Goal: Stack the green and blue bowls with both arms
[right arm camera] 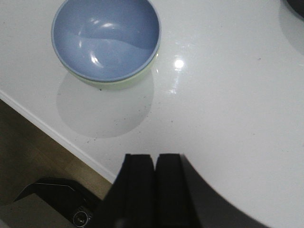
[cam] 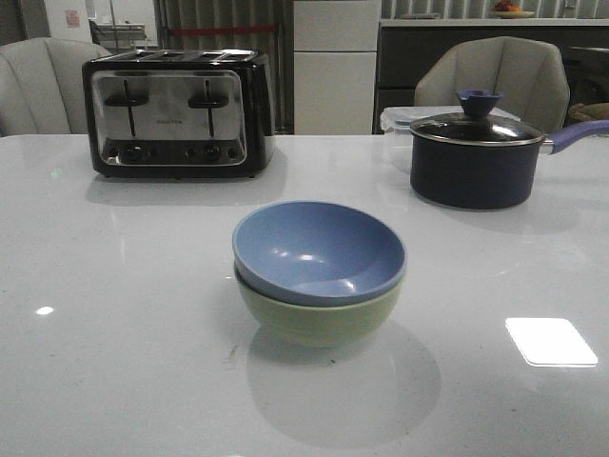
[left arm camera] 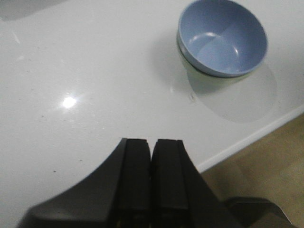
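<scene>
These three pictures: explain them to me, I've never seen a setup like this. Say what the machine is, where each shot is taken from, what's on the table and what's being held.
This is a two-armed robot at a white table. The wide picture looks forward from the robot's own position. The other two come from cameras on its wrists, each showing its own end effector: the left end effector and the right end effector, both shut and holding nothing. On the table, a blue bowl sits nested inside a green bowl. Behind them stand a toaster and a dark lidded saucepan.
</scene>
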Tool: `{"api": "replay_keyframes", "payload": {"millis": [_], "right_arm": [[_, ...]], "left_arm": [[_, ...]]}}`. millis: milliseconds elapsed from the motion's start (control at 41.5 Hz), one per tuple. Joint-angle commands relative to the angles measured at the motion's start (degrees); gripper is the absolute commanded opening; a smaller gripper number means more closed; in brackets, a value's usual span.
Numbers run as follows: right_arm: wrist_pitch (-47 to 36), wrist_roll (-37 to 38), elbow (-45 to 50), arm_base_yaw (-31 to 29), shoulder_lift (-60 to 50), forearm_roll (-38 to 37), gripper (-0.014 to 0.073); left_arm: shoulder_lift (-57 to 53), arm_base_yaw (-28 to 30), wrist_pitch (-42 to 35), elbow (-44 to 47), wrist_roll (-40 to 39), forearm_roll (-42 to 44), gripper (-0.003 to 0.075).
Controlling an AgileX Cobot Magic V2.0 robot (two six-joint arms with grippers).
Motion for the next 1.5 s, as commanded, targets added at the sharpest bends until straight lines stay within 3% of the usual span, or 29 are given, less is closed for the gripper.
{"api": "replay_keyframes", "payload": {"millis": [0,217,458,603,844,1471], "right_arm": [[-3.06,0.05,-1.54,-0.44,-0.59,0.52,0.0043],[-3.07,0.05,-1.54,-0.44,-0.59,0.57,0.0043],[-3.07,0.05,-1.54,-0.44,-0.59,0.57,0.0043],[-3.07,0.05,-1.54,-0.44,-0.59,0.57,0.0043],[-3.07,0.05,-1.54,-0.44,-0.59,0.57,0.0043],[-3.07,0.05,-1.54,-0.44,-0.59,0.57,0.0043]], "left_arm": [[-4.06,4.71,-6.01,0.19,0.03,1.13,0.0093],[-18.49,16.67,-27.52,15.14,6.59,-1.77,0.0099],[-34.42,26.82,-42.36,32.62,6.49,-4.08,0.0099],[-40.97,29.98,-43.02,38.26,6.49,-7.93,0.0099],[-43.43,29.99,-46.01,42.92,6.49,-8.08,0.0099],[-43.43,28.41,-50.57,42.78,7.25,-4.18,0.0099]]}}
